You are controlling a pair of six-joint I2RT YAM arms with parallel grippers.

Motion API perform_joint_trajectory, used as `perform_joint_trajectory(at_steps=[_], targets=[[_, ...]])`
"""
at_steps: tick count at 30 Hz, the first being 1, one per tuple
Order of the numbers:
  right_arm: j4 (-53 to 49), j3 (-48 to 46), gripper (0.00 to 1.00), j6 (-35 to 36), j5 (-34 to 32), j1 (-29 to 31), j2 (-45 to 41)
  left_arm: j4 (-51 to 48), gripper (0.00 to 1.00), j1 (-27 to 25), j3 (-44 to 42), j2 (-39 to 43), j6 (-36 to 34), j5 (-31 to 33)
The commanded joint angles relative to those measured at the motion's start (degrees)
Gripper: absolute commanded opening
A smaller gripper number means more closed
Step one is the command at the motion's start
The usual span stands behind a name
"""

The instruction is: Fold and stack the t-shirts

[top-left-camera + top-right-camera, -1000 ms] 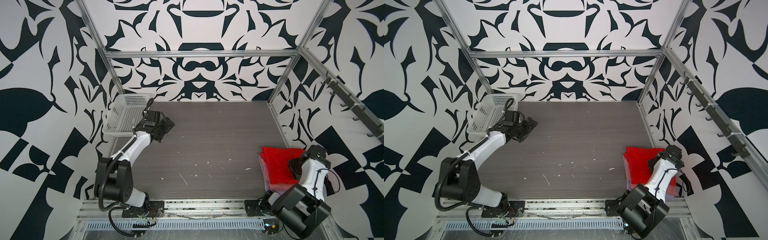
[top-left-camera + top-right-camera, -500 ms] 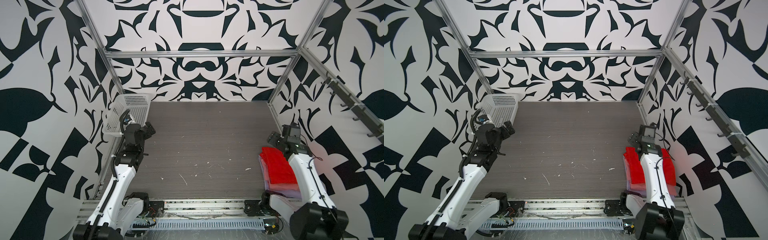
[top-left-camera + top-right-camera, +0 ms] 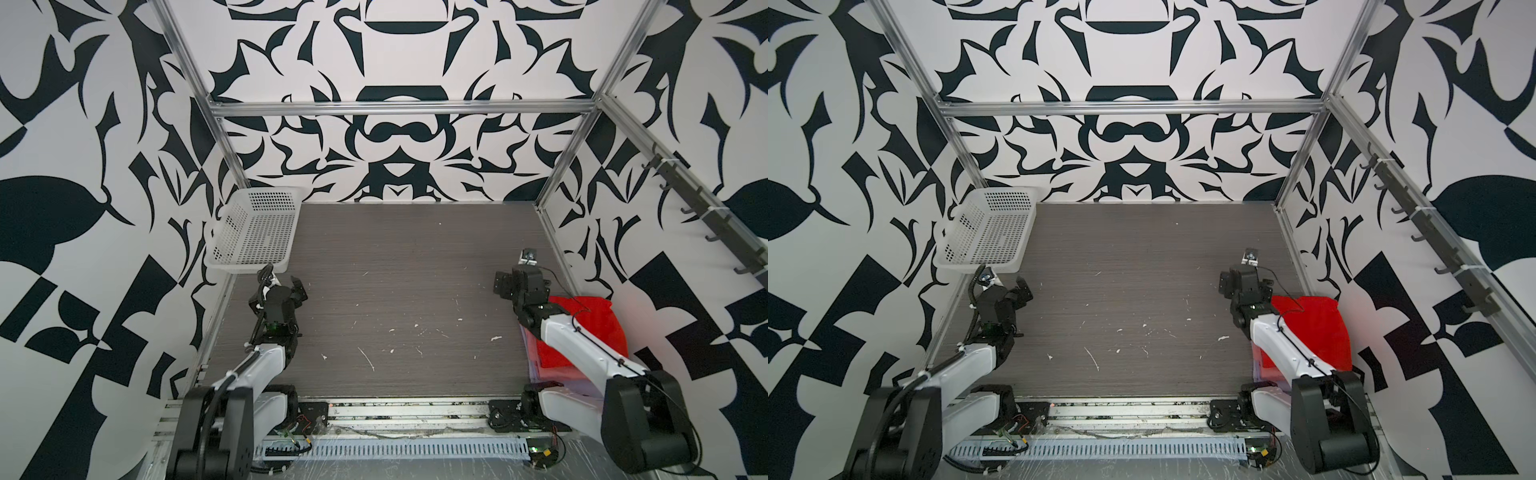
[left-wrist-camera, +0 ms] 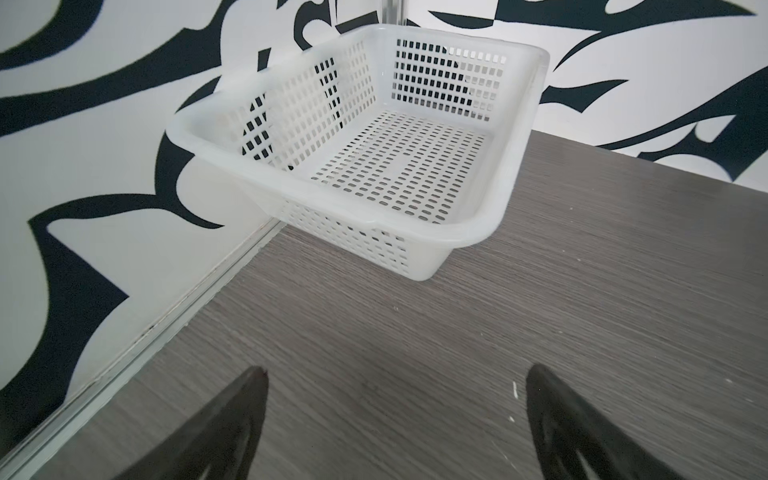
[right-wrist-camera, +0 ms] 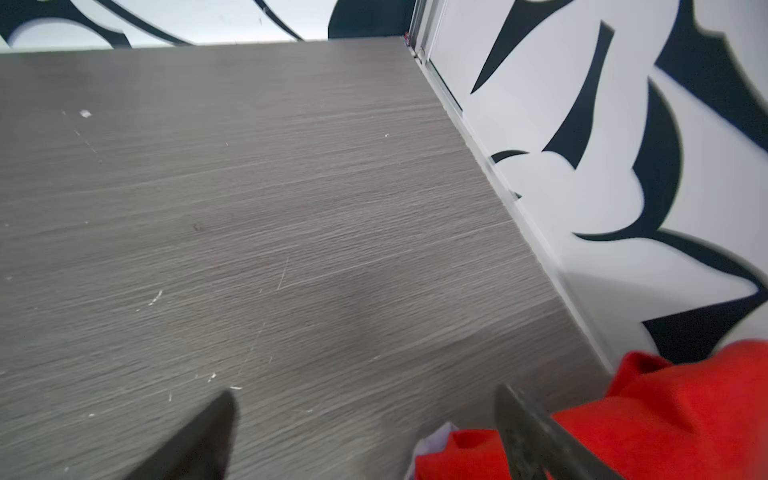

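A folded bright red t-shirt (image 3: 590, 328) (image 3: 1312, 328) lies on top of a stack at the table's right edge. Pale lavender and pink cloth edges (image 3: 535, 368) show under it. In the right wrist view, the red t-shirt (image 5: 685, 407) sits beside and behind one finger, and a lavender corner (image 5: 432, 444) pokes out. My right gripper (image 3: 500, 284) (image 5: 365, 395) is open and empty, just beyond the stack's far left corner. My left gripper (image 3: 298, 287) (image 4: 395, 374) is open and empty over bare table, short of the basket.
A white perforated basket (image 3: 249, 264) (image 4: 478, 232) sits tilted against the left wall at the far left, with nothing in it. The grey wood table (image 3: 395, 270) is scuffed with white flecks. Patterned walls with metal rails close in three sides. A hook rail (image 3: 706, 216) runs along the right wall.
My right gripper has opened and come up off the red t-shirt toward the stack's far corner. My left gripper has pulled back from beside the basket toward the near side.
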State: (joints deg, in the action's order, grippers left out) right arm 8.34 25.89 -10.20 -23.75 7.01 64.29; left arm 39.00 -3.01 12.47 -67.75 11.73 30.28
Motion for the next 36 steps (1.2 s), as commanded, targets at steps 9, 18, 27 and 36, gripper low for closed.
perform_joint_trajectory(at_steps=[9,18,27,36], targets=[[33.0,-6.0,0.99,5.0,-0.6,0.1,13.5,20.0,0.99,0.2,4.9,-20.0,-6.5,-5.1],[45.8,-6.8,0.96,6.8,0.4,0.1,24.3,14.7,0.99,3.2,8.4,-21.7,-4.9,-8.2],[45.8,-6.4,1.00,7.4,0.2,-0.1,25.0,16.1,0.99,4.2,8.5,-22.5,-4.5,-9.3],[46.5,-6.9,1.00,7.2,0.1,0.0,24.8,17.3,0.99,4.2,7.7,-22.0,-4.1,-9.0]])
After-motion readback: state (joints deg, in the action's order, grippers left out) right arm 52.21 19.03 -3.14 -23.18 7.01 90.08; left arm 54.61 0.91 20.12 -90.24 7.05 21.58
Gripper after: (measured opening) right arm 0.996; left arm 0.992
